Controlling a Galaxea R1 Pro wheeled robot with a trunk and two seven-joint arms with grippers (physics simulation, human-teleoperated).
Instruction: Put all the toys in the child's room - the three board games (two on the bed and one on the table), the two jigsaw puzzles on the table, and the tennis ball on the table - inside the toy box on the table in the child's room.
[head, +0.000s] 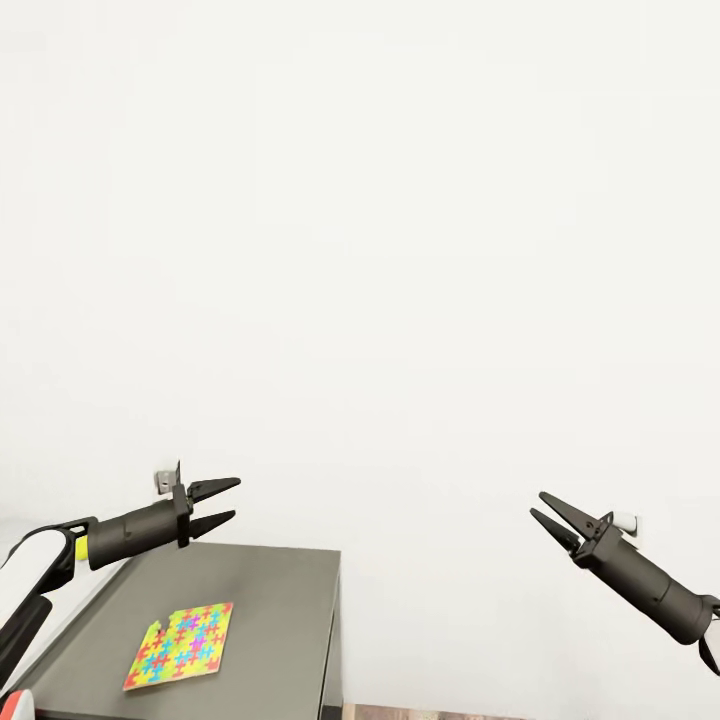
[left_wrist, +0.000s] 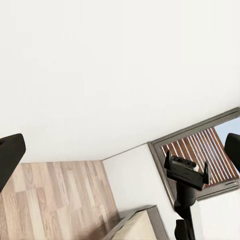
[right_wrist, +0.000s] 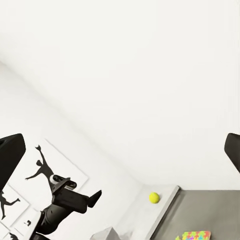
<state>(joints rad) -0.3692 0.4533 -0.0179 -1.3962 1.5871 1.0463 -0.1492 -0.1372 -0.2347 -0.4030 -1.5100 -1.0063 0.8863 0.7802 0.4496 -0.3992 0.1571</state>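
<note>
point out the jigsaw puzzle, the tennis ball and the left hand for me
jigsaw puzzle (head: 181, 645): head view, middle of its coloured top face.
tennis ball (right_wrist: 154, 198): right wrist view, centre of the ball.
left hand (head: 222, 504): head view, the gap midway between its two fingertips.

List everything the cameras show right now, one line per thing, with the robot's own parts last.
jigsaw puzzle: one, yellow, blue, green and pink, flat on the grey top in the head view.
grey top: one, dark grey, low at the head view's left, against the wall.
tennis ball: one, yellow-green, at the grey top's far edge in the right wrist view.
wall: white, behind everything.
silhouette prints: black on white, on the wall.
wood floor: pale planks.
window: one, dark-framed, slatted.
left gripper: one, black, open, raised above the grey top.
right gripper: one, black, open, raised in free air.
</note>
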